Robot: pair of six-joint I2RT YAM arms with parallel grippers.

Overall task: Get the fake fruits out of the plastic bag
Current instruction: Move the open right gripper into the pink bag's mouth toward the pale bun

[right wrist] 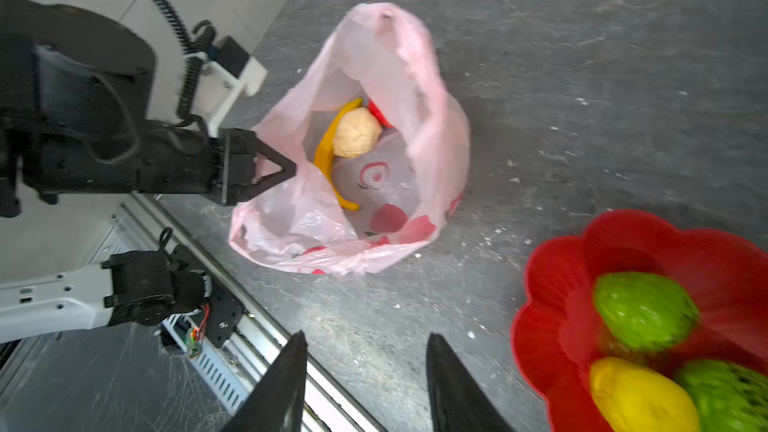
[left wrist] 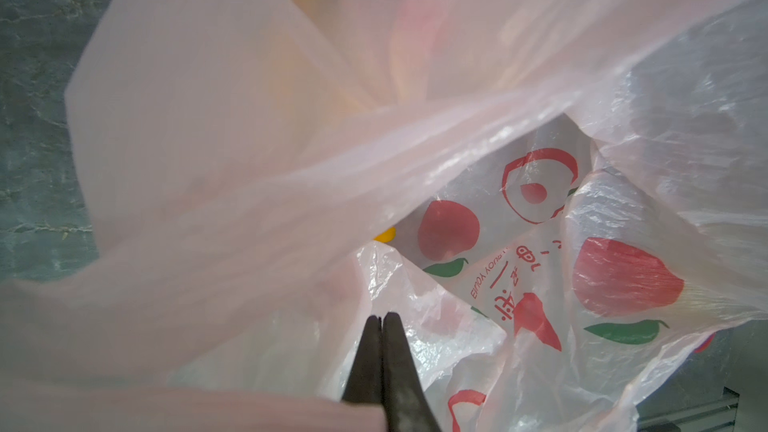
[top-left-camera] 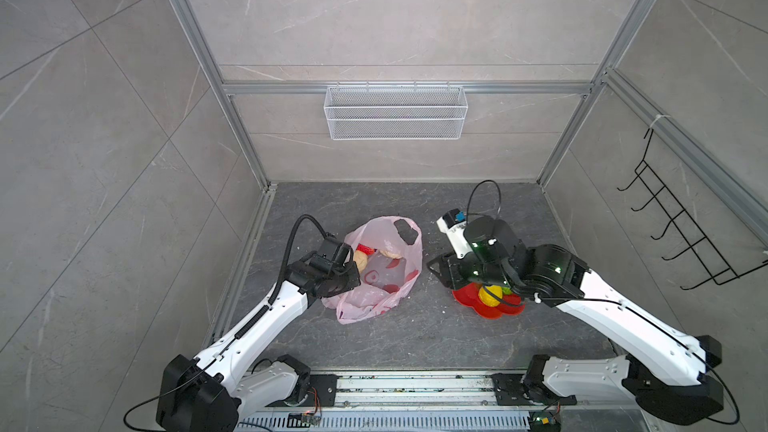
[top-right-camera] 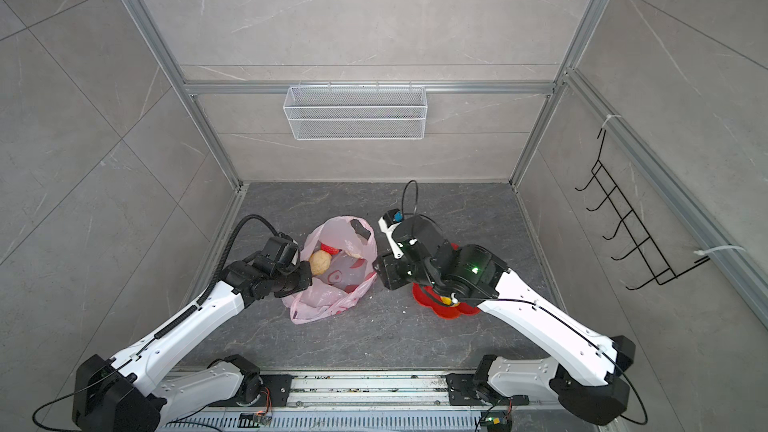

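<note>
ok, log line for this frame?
left gripper: jaws shut on plastic bag rim | right gripper: jaws open, empty | in bag: banana, cream ball, red piece | red dish: two green fruits, yellow fruit

Both top views sit high behind the arms [top-left-camera: 257,326], tilted steeply down toward the back wall [top-left-camera: 395,14], sharing the whole counter [top-left-camera: 415,338] and the bag [top-left-camera: 361,301]. Left wrist camera is jammed close, staring past the left pincer [left wrist: 381,318] into that bag. Right wrist camera hangs back, looking over the right pincer [right wrist: 365,336] at the same bag.
</note>
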